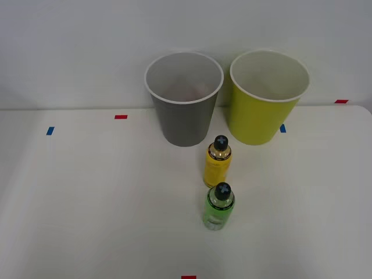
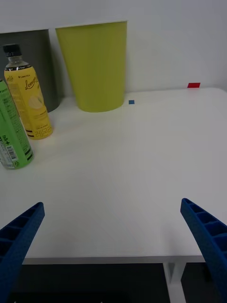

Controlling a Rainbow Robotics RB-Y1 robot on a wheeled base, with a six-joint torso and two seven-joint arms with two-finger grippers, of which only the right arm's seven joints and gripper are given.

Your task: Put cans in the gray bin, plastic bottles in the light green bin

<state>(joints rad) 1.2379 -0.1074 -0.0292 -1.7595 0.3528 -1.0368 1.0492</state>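
A yellow plastic bottle (image 1: pixel 217 163) with a black cap stands upright just in front of the gap between the bins. A bright green plastic bottle (image 1: pixel 218 206) stands close in front of it. Behind them are the gray bin (image 1: pixel 183 122) on the left and the light green bin (image 1: pixel 261 116) on the right, both upright against the wall. The cans are hidden; a faint reddish patch shows deep inside the gray bin. In the wrist view my right gripper (image 2: pixel 112 204) is open and holds nothing, hanging over the table's near edge, well apart from the yellow bottle (image 2: pixel 28 102), green bottle (image 2: pixel 12 137) and light green bin (image 2: pixel 94 66).
Small red and blue tape marks (image 1: pixel 120 117) dot the white table (image 1: pixel 87 203). A wall rises right behind the bins. The table's edge (image 2: pixel 113 259) with a leg below shows in the wrist view. Open tabletop lies left and right of the bottles.
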